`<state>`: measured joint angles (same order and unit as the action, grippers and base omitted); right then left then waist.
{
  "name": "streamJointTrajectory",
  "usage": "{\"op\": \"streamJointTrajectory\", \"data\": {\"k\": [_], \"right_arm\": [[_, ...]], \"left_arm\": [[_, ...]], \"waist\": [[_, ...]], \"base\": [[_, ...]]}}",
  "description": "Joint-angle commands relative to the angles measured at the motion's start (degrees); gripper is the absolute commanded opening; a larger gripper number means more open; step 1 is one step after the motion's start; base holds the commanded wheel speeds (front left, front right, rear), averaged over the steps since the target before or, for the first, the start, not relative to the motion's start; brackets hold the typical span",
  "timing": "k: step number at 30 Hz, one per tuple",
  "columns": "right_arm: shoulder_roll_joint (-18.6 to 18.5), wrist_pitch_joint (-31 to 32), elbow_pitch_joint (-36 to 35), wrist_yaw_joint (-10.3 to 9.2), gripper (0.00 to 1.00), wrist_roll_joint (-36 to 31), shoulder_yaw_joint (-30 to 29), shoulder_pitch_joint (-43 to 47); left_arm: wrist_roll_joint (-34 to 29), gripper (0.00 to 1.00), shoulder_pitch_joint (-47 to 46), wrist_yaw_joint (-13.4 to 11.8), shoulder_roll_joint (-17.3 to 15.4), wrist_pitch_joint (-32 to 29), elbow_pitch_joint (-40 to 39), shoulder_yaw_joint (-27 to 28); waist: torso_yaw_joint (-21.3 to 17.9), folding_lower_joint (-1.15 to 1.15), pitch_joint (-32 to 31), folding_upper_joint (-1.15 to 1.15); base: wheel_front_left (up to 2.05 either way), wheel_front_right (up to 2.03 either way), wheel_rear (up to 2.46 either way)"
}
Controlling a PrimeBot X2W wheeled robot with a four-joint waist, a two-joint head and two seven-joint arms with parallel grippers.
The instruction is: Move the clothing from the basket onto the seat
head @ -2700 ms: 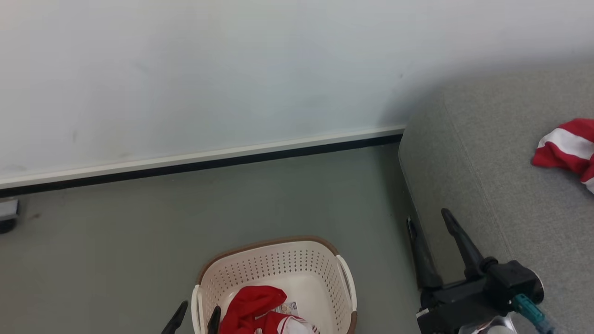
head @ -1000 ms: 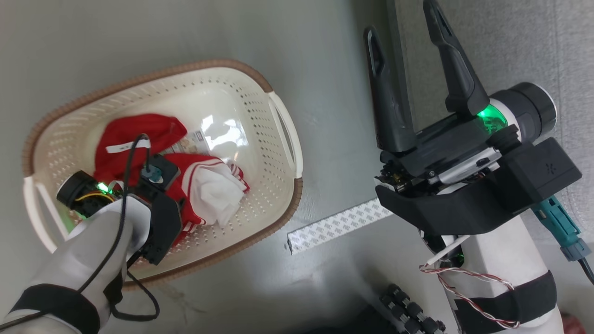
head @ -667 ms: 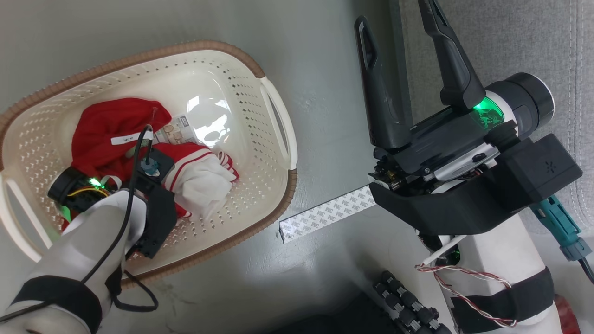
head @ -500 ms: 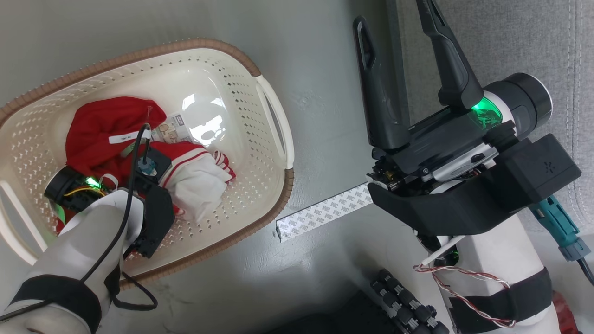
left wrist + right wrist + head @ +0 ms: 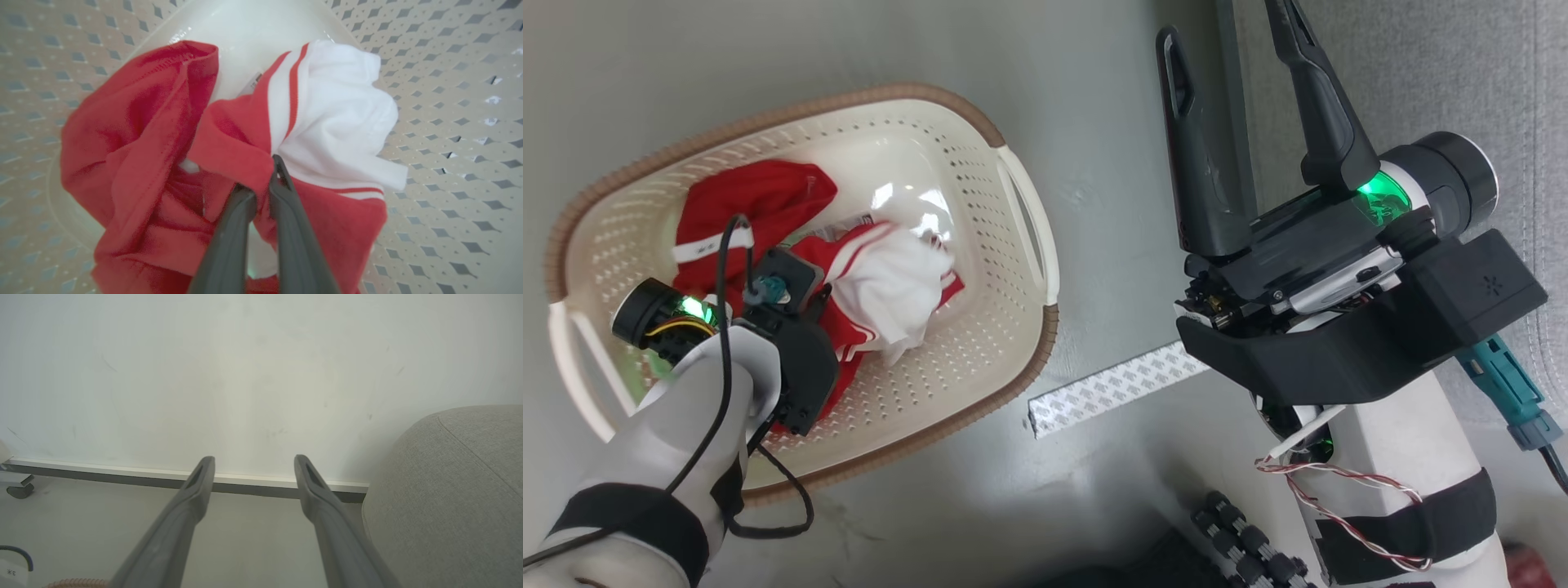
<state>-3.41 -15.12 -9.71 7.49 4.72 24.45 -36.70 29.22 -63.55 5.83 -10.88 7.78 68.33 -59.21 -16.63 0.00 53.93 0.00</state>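
The cream basket (image 5: 915,96) with a brown rim stands on the grey floor at the left. Inside lies the clothing (image 5: 756,204), red with white stripes, one piece bunched with a white part (image 5: 898,273). My left arm (image 5: 788,359) reaches down into the basket. In the left wrist view my left gripper (image 5: 265,173) is shut on a fold of the red-and-white clothing (image 5: 339,114), above the perforated basket wall (image 5: 449,122). My right gripper (image 5: 1225,28) hangs open and empty beside the grey seat (image 5: 1421,73), apart from the basket; its jaws (image 5: 253,461) stand wide in the right wrist view.
A strip of white patterned tape (image 5: 1115,388) lies on the floor between basket and right arm. A white wall with a baseboard (image 5: 122,471) runs behind. A caster wheel (image 5: 18,491) sits at the far left. The seat's rounded corner (image 5: 449,490) rises at the right.
My left gripper has shut on the clothing, and the white-and-red piece has bunched up over the label on the basket floor. The head camera shifted slightly. The right gripper stayed open.
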Motion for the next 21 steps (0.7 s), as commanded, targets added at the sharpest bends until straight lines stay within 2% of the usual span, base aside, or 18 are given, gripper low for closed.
{"op": "streamJointTrajectory", "data": {"k": [1, 5, 10, 14, 21], "right_arm": [[-0.32, -0.05, 0.32, 0.01, 1.00, -0.34, -0.03, 0.77], [-0.94, -0.05, 0.92, 0.01, 1.00, -0.17, 0.10, 1.06], [-1.90, -0.04, 2.13, 0.01, 1.00, 0.08, 0.29, 2.36], [-2.80, -0.05, 3.16, 0.01, 1.00, 0.56, 0.24, 4.03], [-4.75, -0.05, 6.53, 0.01, 1.00, 1.52, -0.36, 9.21]], "left_arm": [[0.08, 0.00, 0.95, -0.45, -0.57, 1.73, -0.20, 0.17], [0.74, 0.00, 2.62, -0.92, -0.82, 5.64, -1.35, 0.79], [2.14, 0.00, 5.93, -2.57, -1.11, 7.39, -5.34, 3.00], [1.31, 0.00, 9.84, -4.84, -2.42, 7.44, -13.21, 5.97], [-0.39, 0.00, 18.87, -6.95, -3.98, 7.47, -26.13, 11.73]], "waist": [[1.13, 0.00, -1.58, 0.00], [2.63, 0.00, -4.27, 0.00], [4.41, 0.00, -9.18, 0.00], [5.74, 0.00, -13.72, 0.00], [8.58, 0.00, -22.81, 0.00]], "base": [[0.00, 0.00, 0.00], [0.00, 0.00, 0.00], [0.00, 0.00, 0.00], [0.00, 0.00, 0.00], [0.00, 0.00, 0.00]]}}
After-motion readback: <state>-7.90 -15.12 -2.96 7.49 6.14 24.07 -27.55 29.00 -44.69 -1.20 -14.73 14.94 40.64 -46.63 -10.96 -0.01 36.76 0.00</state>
